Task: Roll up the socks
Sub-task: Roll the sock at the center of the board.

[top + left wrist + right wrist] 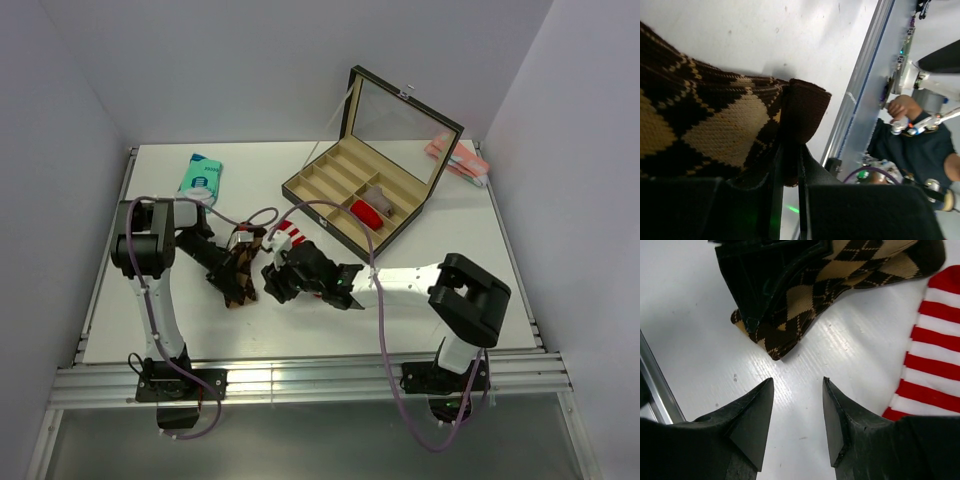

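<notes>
Left gripper [789,167]: is clamping shut on the dark brown edge of the argyle sock [715,125], the fabric bunching up between its closed jaws.
Right gripper [797,405]: is holding its jaws apart with nothing between them, only bare white table [700,320] showing in the gap.
Argyle sock: is showing tan diamonds on a dark brown knit with thin tan crossing lines; it is lying flat on the table, spreading away from the left gripper's fingertips, and is sitting just ahead of the right gripper's tips.
Striped sock [930,365]: is showing red and white bands, lying to the right of the right gripper's fingers and close beside the argyle sock.
Hidden: the right wrist view is cutting the striped sock off at its right edge, and the right gripper is covering part of it in the top view; the left gripper's body [770,275] is covering one end of the argyle sock; whether the right fingertips are touching the table is impossible to tell.
Left arm [150,290]: is reaching low and rightward from its base, its wrist sitting close to the table.
Right arm [410,278]: is stretching leftward and low, its gripper pointing toward the left gripper.
</notes>
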